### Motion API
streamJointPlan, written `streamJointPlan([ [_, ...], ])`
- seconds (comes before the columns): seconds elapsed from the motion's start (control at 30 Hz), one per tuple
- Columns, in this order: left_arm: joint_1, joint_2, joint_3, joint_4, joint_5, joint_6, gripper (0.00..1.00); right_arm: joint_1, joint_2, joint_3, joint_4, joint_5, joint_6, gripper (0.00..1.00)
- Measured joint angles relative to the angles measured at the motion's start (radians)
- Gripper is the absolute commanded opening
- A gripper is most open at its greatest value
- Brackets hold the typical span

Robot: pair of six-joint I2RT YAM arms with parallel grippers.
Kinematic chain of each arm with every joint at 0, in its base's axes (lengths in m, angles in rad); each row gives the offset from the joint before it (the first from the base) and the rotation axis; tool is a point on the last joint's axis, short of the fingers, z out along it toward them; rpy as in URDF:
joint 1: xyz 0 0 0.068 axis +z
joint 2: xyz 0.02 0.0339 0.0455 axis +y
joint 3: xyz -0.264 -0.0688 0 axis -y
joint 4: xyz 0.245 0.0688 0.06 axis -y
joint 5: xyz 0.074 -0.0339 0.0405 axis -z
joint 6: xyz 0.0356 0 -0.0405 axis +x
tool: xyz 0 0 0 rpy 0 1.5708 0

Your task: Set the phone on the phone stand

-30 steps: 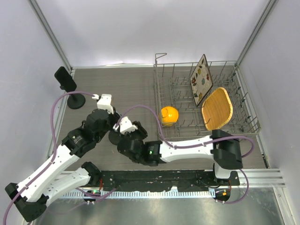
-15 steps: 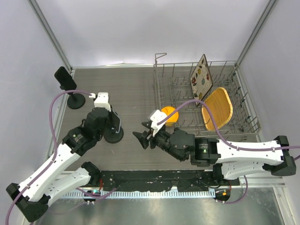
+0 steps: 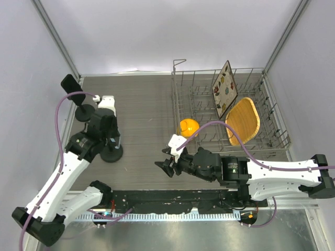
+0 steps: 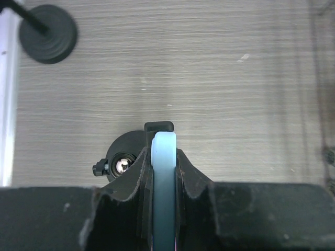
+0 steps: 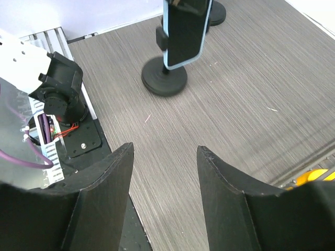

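Plenty of bare grey wood-grain table (image 3: 146, 104) mid-scene. A silver wire dish rack (image 3: 199, 94) crowds the far right, and a spare black stand (image 3: 84, 112) hugs the far-left edge. Left claw (image 4: 163, 162) is clamped on the light-blue-rimmed black phone (image 5: 186, 31), upright at the cradle of the black round-based phone stand (image 5: 165, 81), left of centre. Right claw (image 5: 165, 150) gapes empty.

Left wrist view: the phone (image 4: 163, 188) was seen edge-on only, its lower end cut off at 6 o'clock. The phone stand (image 4: 123, 157) was largely hidden behind it and the left gripper (image 4: 163, 157). Right wrist view: the phone's top was cut off at 12 o'clock. Whether the phone was seated in the stand's cradle could not be determined.
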Motion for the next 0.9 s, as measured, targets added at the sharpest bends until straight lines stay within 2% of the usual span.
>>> streamJointPlan([
  [0.23,0.356,0.130,0.144,-0.034,0.151,0.129,0.00,0.000,-0.028,-0.020,-0.032,-0.010,0.004,0.57],
  [0.37,0.435,0.187,0.177,-0.006,0.166,0.203,0.00,0.000,-0.082,-0.034,-0.053,-0.024,0.006,0.57],
  [0.43,0.506,0.202,0.177,0.015,0.218,0.230,0.00,0.000,-0.114,-0.038,-0.057,-0.037,0.005,0.57],
  [0.47,0.635,0.240,0.177,0.051,0.283,0.238,0.00,0.000,-0.153,-0.044,-0.061,-0.056,0.002,0.57],
  [0.5,0.635,0.240,0.177,0.051,0.283,0.238,0.00,0.000,-0.154,-0.044,-0.061,-0.056,0.002,0.57],
  [0.6,0.753,0.291,0.169,0.084,0.357,0.269,0.00,-0.002,-0.182,-0.056,-0.072,-0.114,-0.005,0.57],
  [0.7,0.832,0.289,0.167,0.105,0.484,0.299,0.00,-0.002,-0.210,-0.072,-0.088,-0.172,-0.009,0.57],
  [0.9,0.900,0.279,0.151,0.101,0.634,0.422,0.00,-0.002,-0.307,-0.146,-0.090,-0.271,-0.030,0.57],
])
